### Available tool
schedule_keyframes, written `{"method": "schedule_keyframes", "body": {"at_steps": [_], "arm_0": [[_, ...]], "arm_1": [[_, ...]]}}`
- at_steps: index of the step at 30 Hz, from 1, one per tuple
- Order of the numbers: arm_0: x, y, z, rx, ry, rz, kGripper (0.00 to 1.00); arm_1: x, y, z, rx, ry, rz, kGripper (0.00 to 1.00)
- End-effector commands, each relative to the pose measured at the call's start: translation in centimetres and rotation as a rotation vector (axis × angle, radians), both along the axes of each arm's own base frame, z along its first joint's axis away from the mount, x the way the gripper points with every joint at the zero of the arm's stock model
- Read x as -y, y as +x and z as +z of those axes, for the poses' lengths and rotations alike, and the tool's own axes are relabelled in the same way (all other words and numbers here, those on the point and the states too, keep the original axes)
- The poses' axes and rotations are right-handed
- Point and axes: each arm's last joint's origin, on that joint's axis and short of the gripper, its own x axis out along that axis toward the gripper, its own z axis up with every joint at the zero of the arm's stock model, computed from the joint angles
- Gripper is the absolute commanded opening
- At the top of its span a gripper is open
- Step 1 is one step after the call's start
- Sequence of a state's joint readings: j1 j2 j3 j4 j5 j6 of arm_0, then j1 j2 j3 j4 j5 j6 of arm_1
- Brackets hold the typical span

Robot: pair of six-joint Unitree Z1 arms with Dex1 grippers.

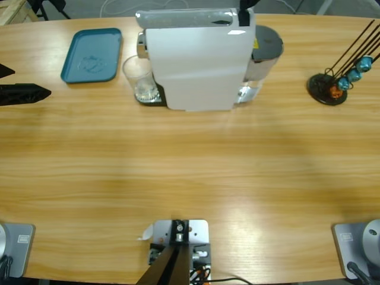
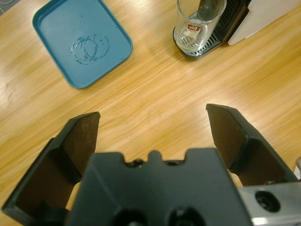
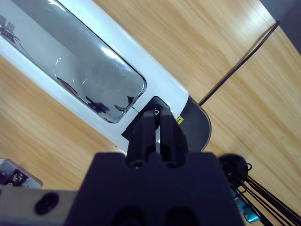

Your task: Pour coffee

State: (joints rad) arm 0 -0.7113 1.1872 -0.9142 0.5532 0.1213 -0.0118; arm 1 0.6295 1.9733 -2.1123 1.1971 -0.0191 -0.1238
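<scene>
Your left gripper (image 2: 153, 127) hovers, fingers spread wide and empty, near the teal tray (image 2: 56, 28) and the glass (image 2: 197, 23) under the coffee machine (image 1: 196, 59), while your right gripper (image 3: 157, 123), fingers pressed together, is atop that machine, with no coffee visible.

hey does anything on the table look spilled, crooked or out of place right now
Only the teal tray: ring-shaped wet marks sit at its middle, like traces from a glass's base. The glass stands upright on the coffee machine's drip tray, with no coffee visible in it. The capsule rack looks orderly.

No readable text: only an illegible red-and-white label on the glass (image 2: 196, 27) and a yellow sticker (image 3: 179, 119) on the coffee machine (image 1: 199, 59).
</scene>
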Motion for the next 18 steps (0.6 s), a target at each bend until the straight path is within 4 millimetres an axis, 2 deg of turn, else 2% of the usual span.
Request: {"method": "schedule_keyframes", "body": {"at_steps": [1,3,9,10,11,13,15,18], "arm_0": [[0.3,0.5,-0.8,-0.044,0.022,0.003,0.987],[0.4,0.5,-0.9,-0.047,0.022,0.002,0.987],[0.4,0.5,-0.9,-0.051,0.020,-0.002,0.987],[0.4,0.5,-0.9,-0.052,0.020,-0.002,0.987],[0.4,0.5,-1.0,-0.054,0.021,-0.003,0.987],[0.4,0.5,-1.0,-0.055,0.020,-0.004,0.987],[0.4,0.5,-1.0,-0.055,0.020,-0.003,0.987],[0.4,0.5,-1.0,-0.057,0.020,-0.002,0.987]], "arm_1": [[-1.3,0.8,-3.6,-0.076,-0.074,0.018,0.000],[-1.2,0.7,-3.0,-0.058,-0.067,0.014,0.000],[-0.6,0.0,0.8,0.030,-0.003,0.009,0.000],[-0.5,-0.1,1.1,0.033,0.001,0.009,0.203],[-0.3,-0.4,1.5,0.038,0.003,0.009,0.549],[0.0,-0.8,2.1,0.045,0.010,0.006,0.877],[0.2,-1.0,2.4,0.047,0.010,0.004,0.974],[0.3,-1.1,2.4,0.043,0.008,0.003,1.000]]}}
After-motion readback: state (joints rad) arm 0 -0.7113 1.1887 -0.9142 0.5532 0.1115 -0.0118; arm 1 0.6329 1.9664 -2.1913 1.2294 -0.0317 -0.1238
